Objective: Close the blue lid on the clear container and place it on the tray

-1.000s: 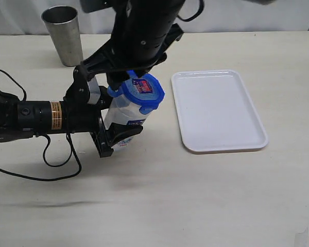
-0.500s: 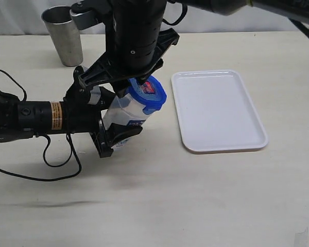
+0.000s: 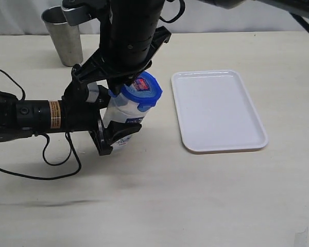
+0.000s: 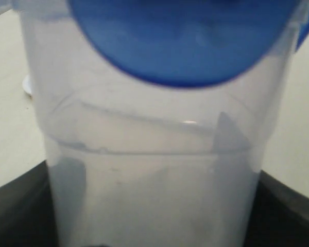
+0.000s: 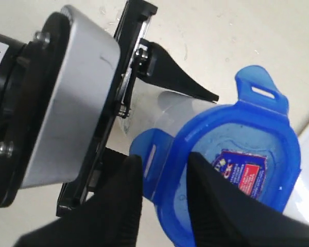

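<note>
Nearly shut now, sinking lower and narrowing the right gripper (image 5: 162, 167) across a flap of the blue lid (image 3: 143, 88), seating it on the tilted clear container (image 3: 122, 109) clamped in the left gripper (image 3: 106, 117), firm pinch impossible to tell yet, with the tray (image 3: 257, 140) well apart from both.

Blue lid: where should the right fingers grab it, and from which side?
Pinch one snap flap of the blue lid, coming from its top side: the flaps stand out unlatched past its edge, and the left gripper clamps the clear container below.
</note>
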